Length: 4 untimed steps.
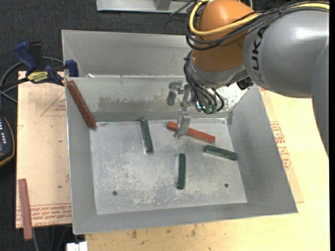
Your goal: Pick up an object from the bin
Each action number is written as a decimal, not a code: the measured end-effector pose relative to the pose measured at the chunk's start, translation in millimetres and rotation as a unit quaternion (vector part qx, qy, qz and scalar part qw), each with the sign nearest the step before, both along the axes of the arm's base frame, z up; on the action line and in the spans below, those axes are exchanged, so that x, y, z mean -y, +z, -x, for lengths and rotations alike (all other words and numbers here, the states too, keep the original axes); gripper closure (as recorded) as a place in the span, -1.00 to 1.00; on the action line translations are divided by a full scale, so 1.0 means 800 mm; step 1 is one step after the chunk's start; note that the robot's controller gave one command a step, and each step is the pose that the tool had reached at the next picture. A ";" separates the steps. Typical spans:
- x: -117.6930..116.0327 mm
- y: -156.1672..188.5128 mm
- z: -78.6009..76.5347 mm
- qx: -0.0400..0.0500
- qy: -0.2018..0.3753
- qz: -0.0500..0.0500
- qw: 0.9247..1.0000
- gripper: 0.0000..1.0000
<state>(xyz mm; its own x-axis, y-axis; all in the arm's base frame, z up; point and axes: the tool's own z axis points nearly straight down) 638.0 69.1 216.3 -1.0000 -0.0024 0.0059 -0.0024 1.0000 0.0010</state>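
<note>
The claw point(180, 132), spread or pinched I cannot tell, stands at one end of the orange-red bar point(201, 135), where an off-centre grip could let it tip out.

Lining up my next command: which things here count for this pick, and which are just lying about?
For the pick: gripper; orange-red stick lying directly under its tip.
Lying about: left green stick; middle green stick; right green stick; brown stick propped at the left side.
</note>
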 end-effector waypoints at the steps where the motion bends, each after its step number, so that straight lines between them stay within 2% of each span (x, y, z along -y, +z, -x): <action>1: 0.060 -0.187 0.044 0.000 0.040 -0.001 0.999 -1.00; 2: -0.039 -0.093 0.021 0.008 -0.025 -0.002 1.000 -1.00; 3: 0.063 -0.106 -0.024 0.006 -0.081 0.002 0.997 -1.00; 4: 0.118 -0.188 -0.014 0.001 -0.042 0.001 0.999 -1.00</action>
